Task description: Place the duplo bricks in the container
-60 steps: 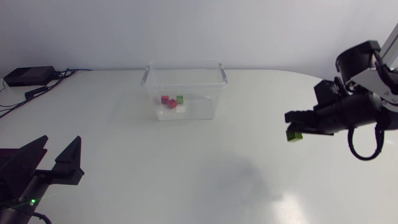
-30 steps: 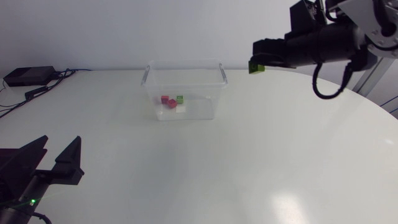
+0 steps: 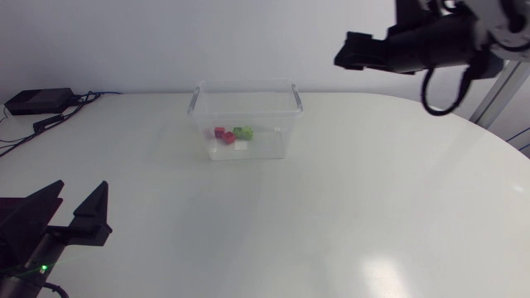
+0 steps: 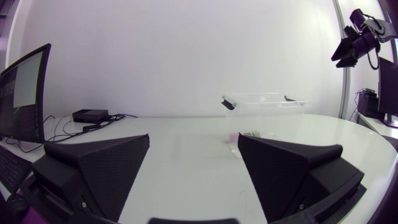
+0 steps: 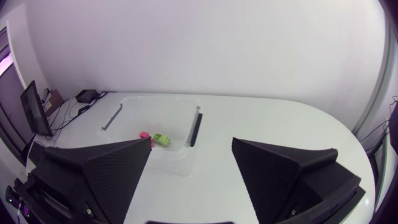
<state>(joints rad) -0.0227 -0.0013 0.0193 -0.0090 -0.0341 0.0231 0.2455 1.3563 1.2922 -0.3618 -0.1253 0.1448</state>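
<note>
Bricks [image 3: 231, 134] in the container [image 3: 199, 99] look light, hard, slick, so pinch flat sides; left gripper [image 3: 81, 187] and right gripper [image 3: 341, 54] both gape empty.

Bricks [image 3: 231, 134] inside container [image 3: 271, 124], rear-centre on table [image 3: 331, 215].

The left gripper [image 3: 80, 197] sits low at the near left, fingers wide apart. The right arm [image 3: 447, 37] is raised high, with the right gripper [image 3: 346, 51] also spread.
</note>
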